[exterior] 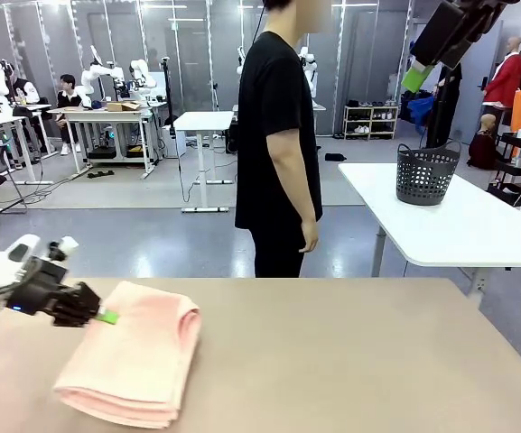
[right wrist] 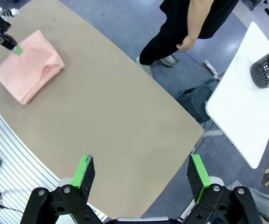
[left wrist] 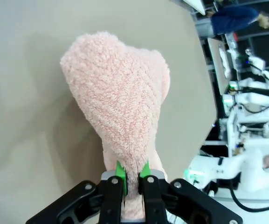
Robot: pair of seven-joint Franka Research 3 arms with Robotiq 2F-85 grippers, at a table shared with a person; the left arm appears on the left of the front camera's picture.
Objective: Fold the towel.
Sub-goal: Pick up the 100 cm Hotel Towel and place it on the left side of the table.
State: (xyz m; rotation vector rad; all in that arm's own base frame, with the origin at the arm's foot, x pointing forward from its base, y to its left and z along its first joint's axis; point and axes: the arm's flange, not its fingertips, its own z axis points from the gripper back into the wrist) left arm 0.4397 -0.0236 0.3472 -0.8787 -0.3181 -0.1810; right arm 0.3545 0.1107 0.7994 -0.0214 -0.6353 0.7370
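Observation:
The salmon-pink towel (exterior: 138, 361) lies folded in thick layers at the left of the tan table (exterior: 350, 361). My left gripper (exterior: 106, 316) comes in from the left and is shut on the towel's upper left edge. In the left wrist view the green pads (left wrist: 121, 175) pinch a bunched fold of the towel (left wrist: 120, 102), which spreads out over the table beyond them. My right gripper (right wrist: 140, 163) hangs open high over the table's right side, holding nothing. From up there the towel (right wrist: 29, 65) and the left gripper (right wrist: 15, 48) show far off. The right gripper (exterior: 423, 63) also appears at the top right.
A person (exterior: 278, 135) in black stands at the table's far side, arms down. A dark grey perforated basket (exterior: 425, 176) sits on a white table (exterior: 477, 234) behind on the right. The tan table to the right of the towel is bare.

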